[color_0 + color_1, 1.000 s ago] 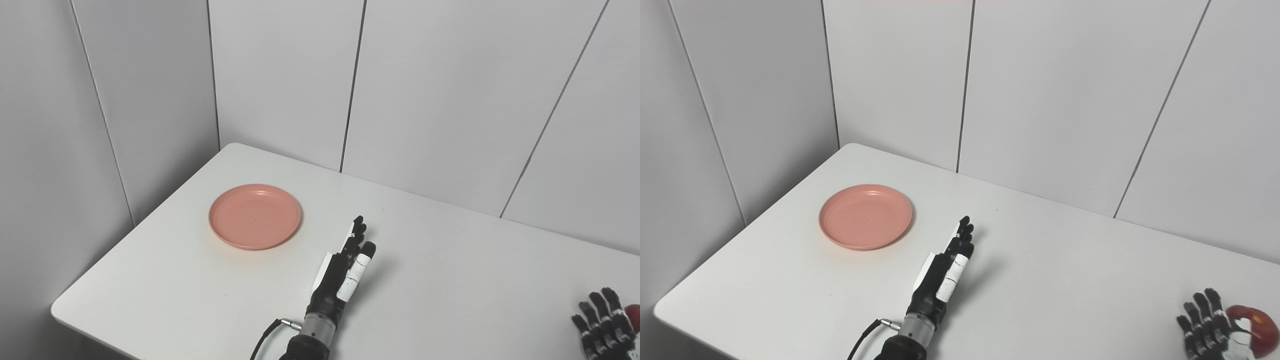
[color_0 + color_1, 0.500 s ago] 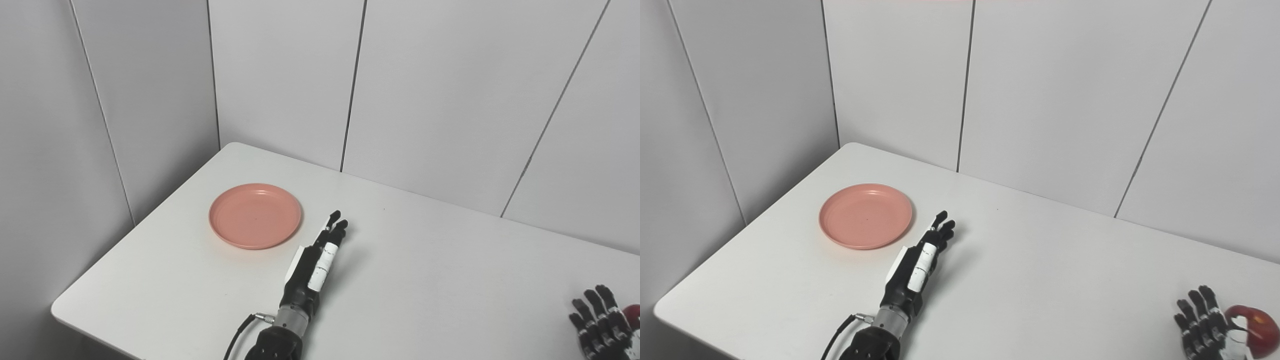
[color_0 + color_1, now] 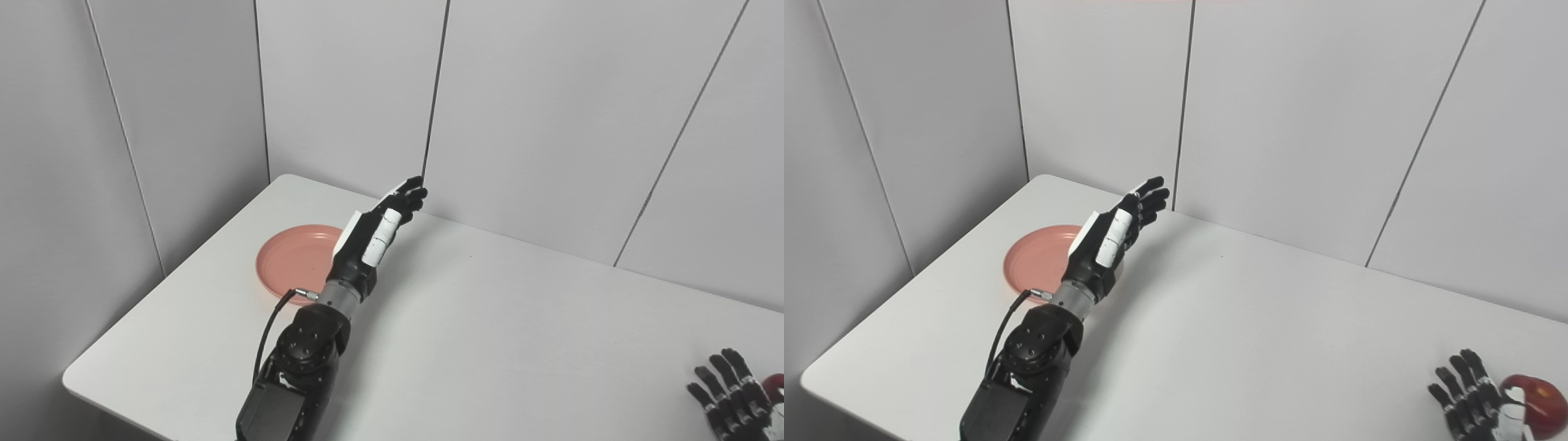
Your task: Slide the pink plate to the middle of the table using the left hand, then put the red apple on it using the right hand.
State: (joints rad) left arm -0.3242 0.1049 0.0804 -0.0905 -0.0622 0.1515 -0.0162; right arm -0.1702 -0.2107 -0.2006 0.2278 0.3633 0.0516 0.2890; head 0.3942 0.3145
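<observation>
Where the left hand (image 3: 1115, 229) reaches out with fingers spread and holding nothing, it hides the right part of the pink plate (image 3: 1035, 260) at the table's (image 3: 1274, 318) far left. At the near right corner, the frame's edge cuts the released right hand (image 3: 1473, 398) beside the red apple (image 3: 1543, 404). No writing is legible.

A white table (image 3: 520, 318) with rounded corners fills the lower part of the room, its smooth top running back into a corner formed by pale grey wall panels (image 3: 539, 122). Thin dark seams (image 3: 433, 92) divide the panels into broad upright strips, one seam meeting the table's far edge near its middle. The side wall (image 3: 153, 122) closes the space on the left, where the table's near corner (image 3: 73, 376) juts out over a shadowed gap beside it.
</observation>
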